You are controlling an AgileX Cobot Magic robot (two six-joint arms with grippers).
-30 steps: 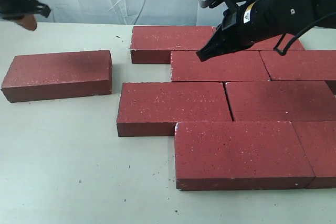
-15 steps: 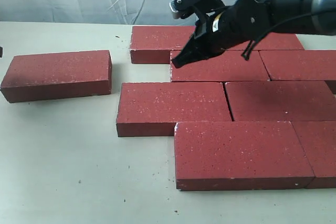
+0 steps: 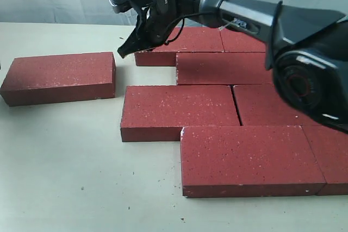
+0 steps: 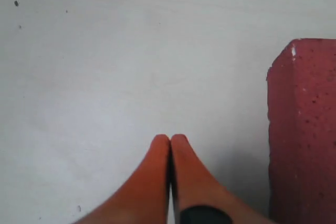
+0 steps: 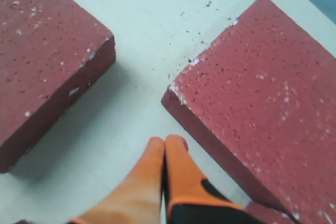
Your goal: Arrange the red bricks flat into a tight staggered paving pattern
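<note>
The right gripper (image 3: 126, 51) has its orange fingers (image 5: 139, 182) pressed together, holding nothing. Its tip is over the bare table (image 3: 65, 156), between 1 lone brick (image 3: 60, 77) and the corner of the back-row brick (image 3: 176, 44). The left gripper (image 4: 169, 140) is likewise closed and empty, beside a brick end (image 4: 302, 129). The other red bricks (image 3: 239, 134) lie flat in tight staggered rows.

Red bricks (image 3: 179, 110) pale-speckled; right end effector (image 5: 166, 141) orange-tipped; table (image 3: 65, 161) off-white
</note>
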